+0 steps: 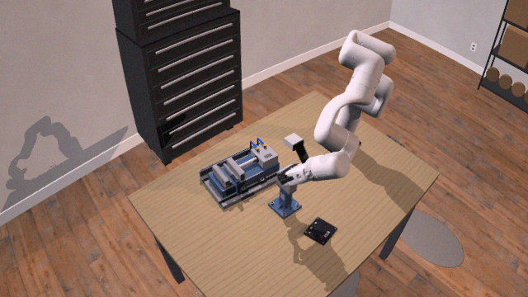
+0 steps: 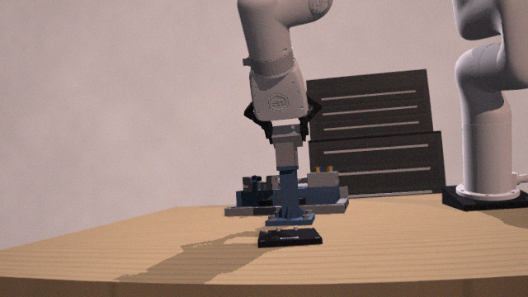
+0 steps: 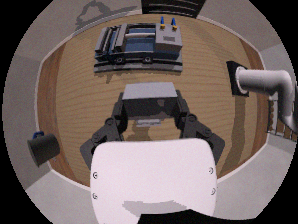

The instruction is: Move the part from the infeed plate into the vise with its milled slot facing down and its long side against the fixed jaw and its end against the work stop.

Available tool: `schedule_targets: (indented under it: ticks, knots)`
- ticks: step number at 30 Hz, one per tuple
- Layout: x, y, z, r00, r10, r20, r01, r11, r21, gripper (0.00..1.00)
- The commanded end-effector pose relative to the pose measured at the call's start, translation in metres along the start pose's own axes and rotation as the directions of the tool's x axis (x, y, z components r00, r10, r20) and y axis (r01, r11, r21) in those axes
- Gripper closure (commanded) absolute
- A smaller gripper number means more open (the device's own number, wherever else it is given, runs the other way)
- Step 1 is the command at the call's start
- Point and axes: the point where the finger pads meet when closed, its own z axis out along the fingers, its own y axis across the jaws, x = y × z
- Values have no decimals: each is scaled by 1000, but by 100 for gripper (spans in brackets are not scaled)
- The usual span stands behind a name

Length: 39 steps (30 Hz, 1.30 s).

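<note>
My gripper (image 2: 286,133) is shut on the part (image 2: 287,152), a grey block held upright by its top end. The part's lower end meets the top of the blue V-block (image 2: 289,194); I cannot tell whether its weight rests there. In the top view the gripper (image 1: 284,177) is right above the V-block (image 1: 285,203). The black infeed plate (image 1: 320,230) lies bare on the table in front of the V-block and also shows in the exterior view (image 2: 289,238). The vise (image 1: 239,173) stands open beyond the V-block. In the wrist view the part (image 3: 152,94) sits between my fingers, with the vise (image 3: 140,42) ahead. The milled slot is not visible.
The air cylinder block (image 1: 264,156) sits at the vise's right end. The arm's base (image 2: 487,198) stands at the table's far side. A black drawer cabinet (image 1: 181,70) stands behind the table.
</note>
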Motion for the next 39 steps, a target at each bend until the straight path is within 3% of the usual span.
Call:
schedule_targets:
  ticks: [1, 39]
  knots:
    - [2, -1, -3, 1000, 3, 2, -3, 1000, 3, 100]
    - [7, -1, -7, 1000, 3, 2, -3, 1000, 3, 100]
